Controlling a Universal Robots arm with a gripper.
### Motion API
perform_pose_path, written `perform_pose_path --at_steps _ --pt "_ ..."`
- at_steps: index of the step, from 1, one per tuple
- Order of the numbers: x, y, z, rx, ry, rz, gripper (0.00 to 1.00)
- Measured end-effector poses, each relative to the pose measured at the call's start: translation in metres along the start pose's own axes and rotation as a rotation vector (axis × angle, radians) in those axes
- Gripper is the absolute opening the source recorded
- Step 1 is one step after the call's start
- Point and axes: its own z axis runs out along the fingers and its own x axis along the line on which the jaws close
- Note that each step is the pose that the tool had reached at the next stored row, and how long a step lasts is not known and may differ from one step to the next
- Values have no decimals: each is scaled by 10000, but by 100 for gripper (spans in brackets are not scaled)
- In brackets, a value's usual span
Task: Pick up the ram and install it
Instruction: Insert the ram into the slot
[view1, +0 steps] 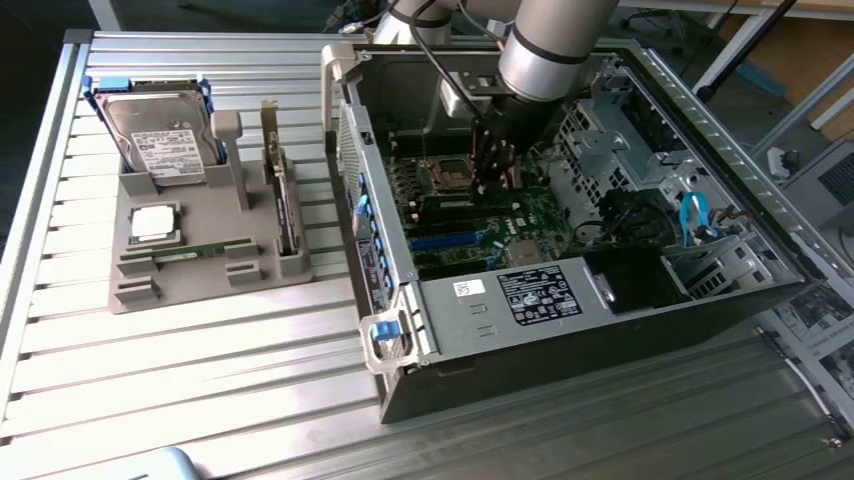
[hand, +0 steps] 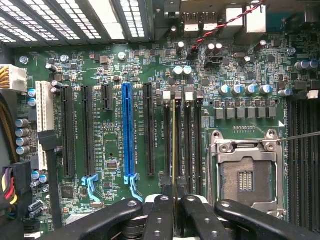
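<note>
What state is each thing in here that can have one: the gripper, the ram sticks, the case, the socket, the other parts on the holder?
gripper: shut on the ram, inside the computer case.
ram: edge-on, standing in a memory slot beside the processor socket.
computer case: side open, motherboard exposed.
processor socket: empty.
second ram stick: standing in the grey holder.
hard drive: in the holder.
processor chip: lying flat on the holder.

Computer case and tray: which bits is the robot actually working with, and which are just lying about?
In the job: the ram, gripped by the shut hand; motherboard slots; computer case.
Lying about: hard drive, processor chip, second stick, grey tray.
</note>
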Motion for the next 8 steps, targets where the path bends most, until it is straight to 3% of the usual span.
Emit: perform_pose_path --at_steps 8 --pt "3 0 9 0 17 1 12"
